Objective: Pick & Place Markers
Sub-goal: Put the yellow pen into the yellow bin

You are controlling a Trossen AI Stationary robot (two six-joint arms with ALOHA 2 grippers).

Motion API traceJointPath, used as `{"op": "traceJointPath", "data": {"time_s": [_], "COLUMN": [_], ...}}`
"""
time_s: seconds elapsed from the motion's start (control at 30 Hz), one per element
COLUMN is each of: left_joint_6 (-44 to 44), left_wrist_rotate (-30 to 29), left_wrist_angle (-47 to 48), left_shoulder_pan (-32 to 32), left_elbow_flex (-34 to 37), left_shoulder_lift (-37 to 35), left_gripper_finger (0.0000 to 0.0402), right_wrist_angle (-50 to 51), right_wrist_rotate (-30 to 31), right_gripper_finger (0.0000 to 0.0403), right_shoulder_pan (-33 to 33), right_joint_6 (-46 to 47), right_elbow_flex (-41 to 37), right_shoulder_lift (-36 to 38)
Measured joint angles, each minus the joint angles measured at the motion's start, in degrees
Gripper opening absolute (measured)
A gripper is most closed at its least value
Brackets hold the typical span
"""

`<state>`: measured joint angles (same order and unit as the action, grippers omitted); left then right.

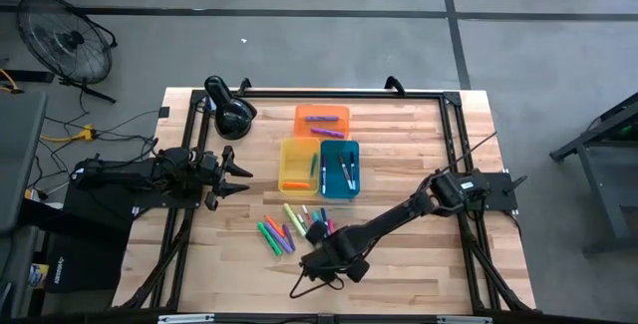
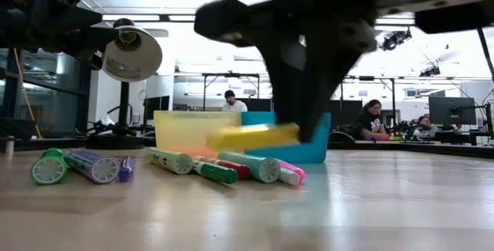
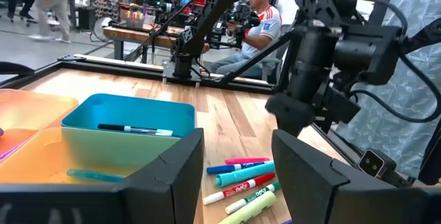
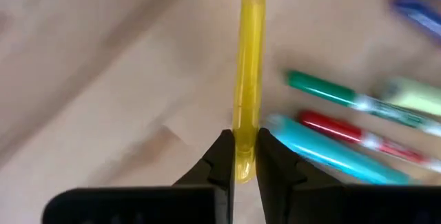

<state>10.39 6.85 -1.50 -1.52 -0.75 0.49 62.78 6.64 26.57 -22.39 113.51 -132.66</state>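
You see a yellow marker (image 4: 251,79) between the dark fingers (image 4: 219,162) of the right gripper (image 4: 242,156), over a pale wood-grain bench (image 1: 419,135). Beside it lie a green marker (image 4: 337,94) with a white barrel, a red marker (image 4: 337,129) and a teal marker (image 4: 331,154). Your three translucent trays are orange (image 1: 322,111), yellow (image 1: 286,164) and blue (image 1: 353,182), and the lamp (image 1: 231,113) and the left gripper (image 1: 235,172) are black.
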Motion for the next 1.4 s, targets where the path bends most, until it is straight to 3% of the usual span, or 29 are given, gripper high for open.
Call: {"op": "traceJointPath", "data": {"time_s": [0.5,0.7,1.07,1.4], "left_joint_6": [0.01,0.01,0.0,0.01], "left_wrist_rotate": [0.01,0.01,0.01,0.0], "left_wrist_angle": [0.0,0.0,0.0,0.0], "left_shoulder_pan": [0.0,0.0,0.0,0.0], "left_elbow_flex": [0.0,0.0,0.0,0.0], "left_shoulder_lift": [0.01,0.0,0.01,0.01], "left_gripper_finger": [0.017,0.017,0.017,0.017], "right_wrist_angle": [12.17,12.79,10.41,-2.29], "right_wrist_rotate": [18.88,22.16,18.23,10.6], "right_gripper_finger": [0.0031,0.0027,0.0029,0.0035], "right_shoulder_pan": [-6.19,-10.94,-21.97,-25.66], "right_joint_6": [-8.43,-12.87,2.09,9.45], "right_elbow_flex": [11.88,14.23,12.44,6.35], "right_shoulder_lift": [0.22,0.33,0.39,0.39]}}
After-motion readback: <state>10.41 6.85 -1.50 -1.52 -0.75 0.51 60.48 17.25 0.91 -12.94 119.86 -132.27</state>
